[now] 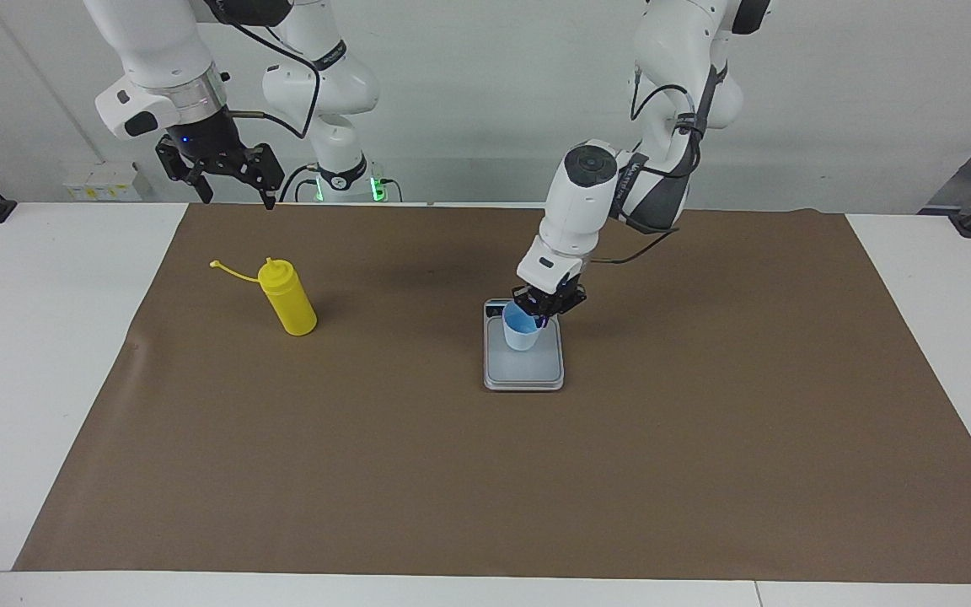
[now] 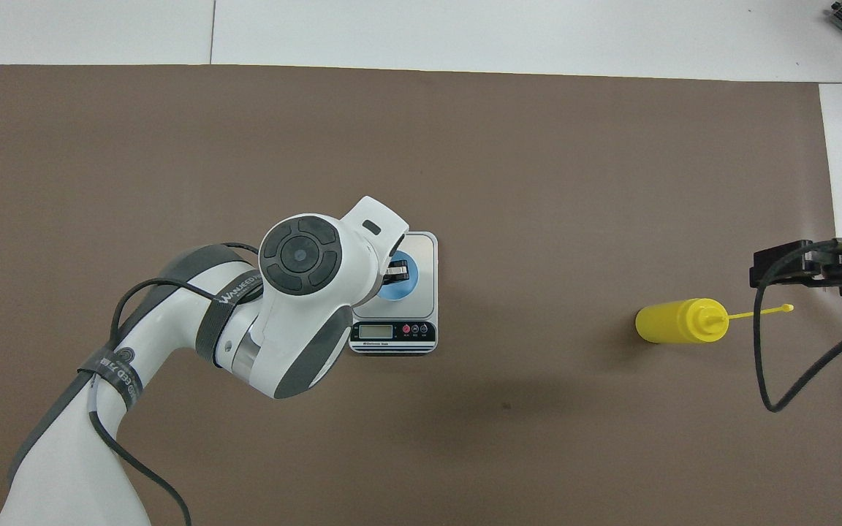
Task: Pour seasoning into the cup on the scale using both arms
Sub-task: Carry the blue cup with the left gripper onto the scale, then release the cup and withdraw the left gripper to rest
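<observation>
The left arm's white wrist covers much of the left gripper [image 1: 546, 314] from overhead, and hides one edge of the scale [image 1: 524, 371] there; only a dark fingertip shows over the cup's bright blue inside. From the facing camera the left gripper is closed on the rim of the cup [image 1: 521, 330], one finger inside it. The cup, small, pale blue outside, tapered and handleless, sits tilted on the grey weighing plate, directly under the gripper; whether its base rests fully on the plate cannot be told. The scale is flat, silver-grey, with a dark display strip at the end nearer the robots. The right gripper [image 1: 233, 187] waits raised with fingers spread wide, holding nothing. Below it stands the seasoning [image 1: 287, 297], a yellow squeeze bottle with cone nozzle, its thin cap strap stretched out sideways, on a brown mat [image 1: 485, 489].
</observation>
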You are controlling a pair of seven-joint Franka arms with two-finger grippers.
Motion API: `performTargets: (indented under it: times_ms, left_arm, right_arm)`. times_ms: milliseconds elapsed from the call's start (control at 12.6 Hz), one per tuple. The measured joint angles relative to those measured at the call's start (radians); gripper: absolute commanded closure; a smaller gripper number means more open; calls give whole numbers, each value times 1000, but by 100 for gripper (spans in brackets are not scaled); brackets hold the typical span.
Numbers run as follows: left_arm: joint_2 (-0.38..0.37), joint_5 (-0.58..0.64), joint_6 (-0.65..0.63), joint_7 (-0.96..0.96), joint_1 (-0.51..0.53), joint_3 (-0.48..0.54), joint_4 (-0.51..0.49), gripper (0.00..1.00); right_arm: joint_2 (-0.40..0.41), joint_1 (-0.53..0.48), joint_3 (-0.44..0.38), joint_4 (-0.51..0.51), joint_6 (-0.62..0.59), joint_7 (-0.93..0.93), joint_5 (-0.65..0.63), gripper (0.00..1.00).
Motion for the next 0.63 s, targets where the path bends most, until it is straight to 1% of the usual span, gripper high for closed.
performTargets:
  times_ms: [237,316,395,474,633]
  left_arm:
    - [0,10,5,0,-1,0,-10,100]
    - [0,10,10,0,-1,0,-18,85]
    - [0,10,16,0,-2,0,-22,3]
    - [0,11,21,0,-2,0,-23,0]
    - [-1,11,26,0,-2,2,-20,0]
  right_arm:
    - [0,0,0,0,0,0,0,0]
    - [0,0,0,0,0,0,0,0]
    - [0,0,0,0,0,0,0,0]
    - [0,0,0,0,0,0,0,0]
    - [0,0,0,0,0,0,0,0]
